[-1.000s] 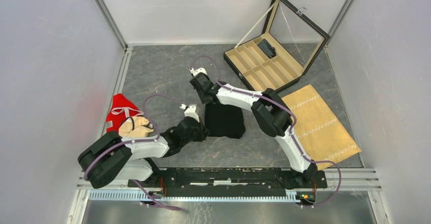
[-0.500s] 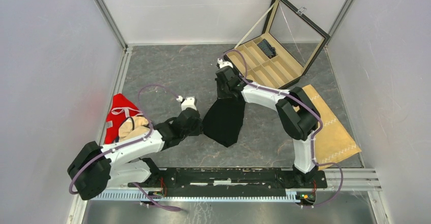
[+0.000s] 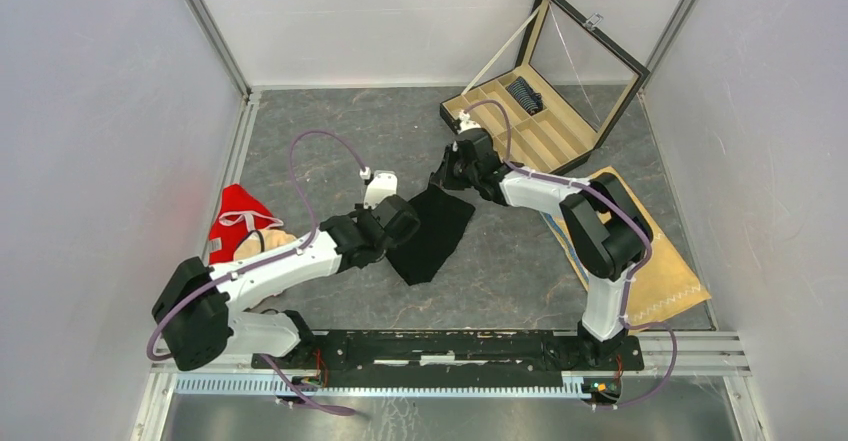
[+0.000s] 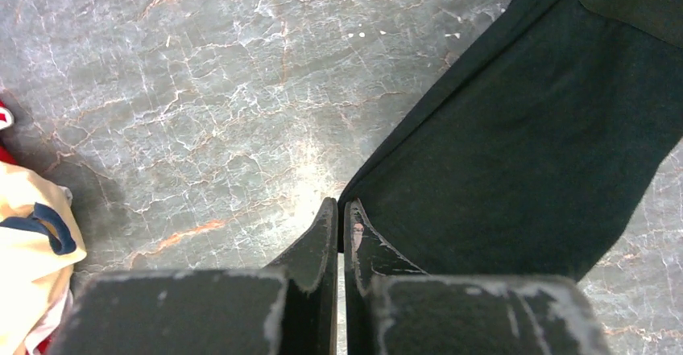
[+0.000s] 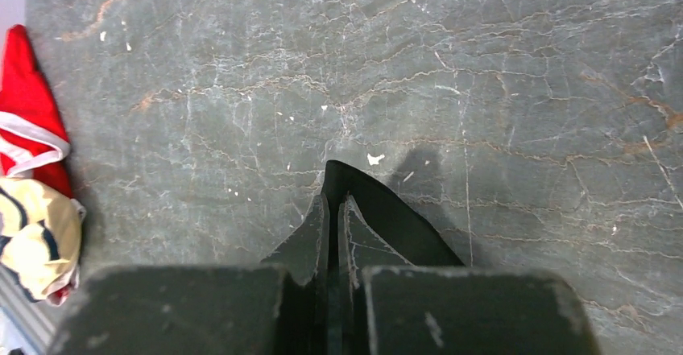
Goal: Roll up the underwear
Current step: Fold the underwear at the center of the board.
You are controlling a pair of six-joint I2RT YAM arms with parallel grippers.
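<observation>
Left claw: the left gripper has its 2 fingers closed tight, pinching the near left edge of the soft, plain black fabric briefs.
Task item: the briefs lie mid-table on the grey marbled tabletop, drawn into a slanted band between the 2 grippers.
Right claw: the right gripper is clamped on the far corner of the briefs, and a black point of fabric sticks out past the fingertips.
Wrist views only: each shows the pinch close up. The right wrist view also shows the raised corner's shadow on the tabletop.
Top view only: it shows the whole span of the briefs and both arms at once.
Left side: a red garment with white trim touches a cream garment with navy trim. Both also show at the edge of the wrist views.
Right side: a flat tan cloth with white zigzag stitching lies partly under the right arm.
Far right: an open black box with tan compartments and a glass lid holds 1 dark ribbed roll.
</observation>
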